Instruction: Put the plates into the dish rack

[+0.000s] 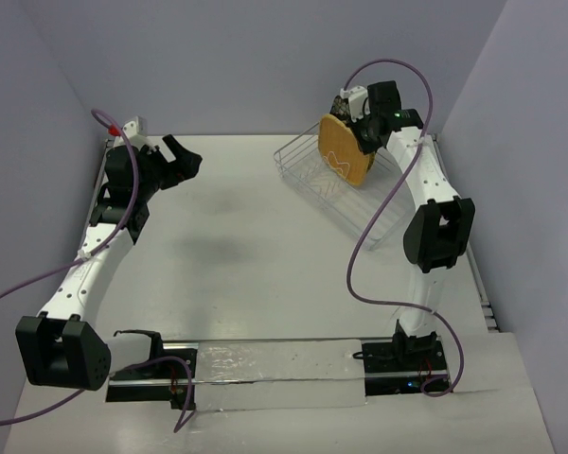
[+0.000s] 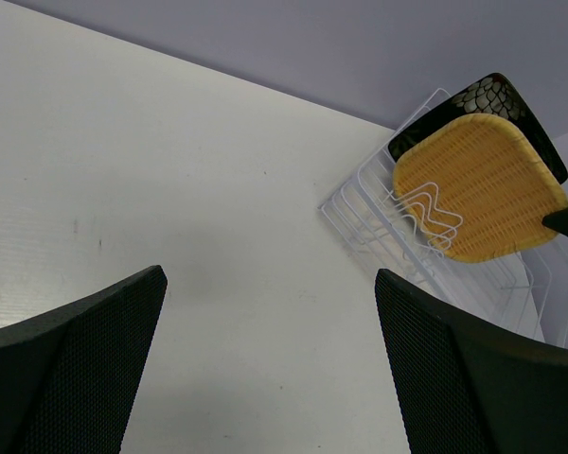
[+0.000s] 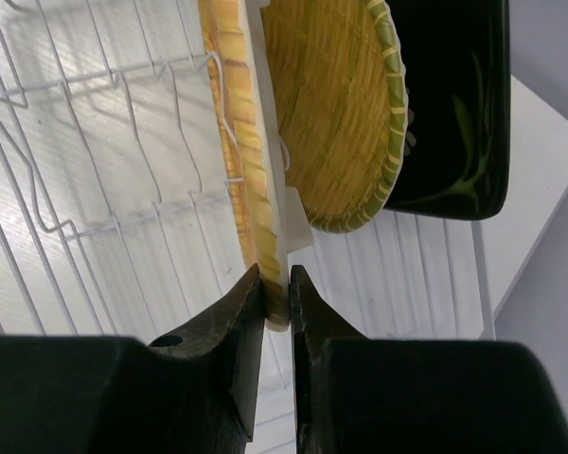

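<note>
My R gripper (image 3: 276, 276) pinches narrow on the rim of the yellow-tan plate (image 1: 346, 151), upright, lower edge among dish rack (image 1: 308, 178) prongs; can't tell if seated. Woven plate (image 3: 341, 113) + black plate (image 3: 450, 95) stand racked just behind it. L gripper (image 2: 270, 284) wide, empty, well apart. Looks like last plate; left to do: seat + let go.

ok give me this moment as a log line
phase: racking | right gripper: shut on orange-yellow woven plate, upright in white wire dish rack | left gripper: open, empty | black square plate: racked
</note>
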Robot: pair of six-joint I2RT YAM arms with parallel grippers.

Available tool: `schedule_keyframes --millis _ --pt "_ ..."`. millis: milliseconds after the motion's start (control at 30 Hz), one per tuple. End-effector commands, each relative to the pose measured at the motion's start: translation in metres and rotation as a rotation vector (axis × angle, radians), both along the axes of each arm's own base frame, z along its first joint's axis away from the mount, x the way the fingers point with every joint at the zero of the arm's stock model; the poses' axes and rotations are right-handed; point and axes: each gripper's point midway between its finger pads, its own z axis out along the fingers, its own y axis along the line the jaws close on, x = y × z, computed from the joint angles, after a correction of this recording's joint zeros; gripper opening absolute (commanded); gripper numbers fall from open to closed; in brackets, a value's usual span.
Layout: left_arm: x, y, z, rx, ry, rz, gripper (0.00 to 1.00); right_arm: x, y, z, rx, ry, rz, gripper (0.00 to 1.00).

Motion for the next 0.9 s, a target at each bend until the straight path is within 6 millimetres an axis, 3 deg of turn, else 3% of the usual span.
schedule_keyframes --millis 0,100,167,300,400,433,500,667,767,800,833,867 --pt "0.005 0.0 0.017 -0.014 -0.055 -0.006 0.99 0.003 0.006 0.002 0.04 -0.004 -0.013 0.0" --pt "0.004 0.001 0.018 -0.013 -0.059 -0.002 0.99 0.004 0.005 -0.003 0.047 -0.01 -0.041 0.02" --pt "0.003 0.002 0.02 -0.013 -0.067 -0.001 0.99 0.004 0.002 -0.005 0.049 -0.012 -0.062 0.11" --pt "0.002 0.002 0.022 -0.011 -0.071 0.0 0.99 0.006 -0.004 0.003 0.048 -0.042 -0.114 0.48" --pt "0.002 0.002 0.021 -0.009 -0.07 -0.001 0.99 0.007 -0.008 0.014 0.052 -0.082 -0.147 0.68" --pt "0.002 0.002 0.021 -0.008 -0.07 0.0 0.99 0.007 -0.008 0.019 0.053 -0.094 -0.15 0.68" --pt "0.002 0.002 0.024 -0.009 -0.079 -0.005 0.99 0.007 -0.011 0.033 0.067 -0.134 -0.183 0.8" --pt "0.0 0.002 0.03 -0.007 -0.095 -0.006 0.99 0.001 -0.022 0.077 0.108 -0.246 -0.282 0.98" --pt "-0.003 0.002 0.035 -0.008 -0.109 -0.007 0.99 -0.011 -0.024 0.099 0.143 -0.296 -0.302 1.0" --pt "-0.005 0.002 0.038 -0.01 -0.117 -0.009 0.99 -0.02 -0.023 0.117 0.181 -0.343 -0.306 1.0" --pt "-0.006 0.002 0.039 -0.01 -0.121 -0.009 0.99 -0.023 -0.022 0.11 0.191 -0.329 -0.315 1.0" --pt "-0.007 0.003 0.041 -0.011 -0.124 -0.006 0.99 -0.036 -0.024 0.116 0.22 -0.342 -0.334 1.0"
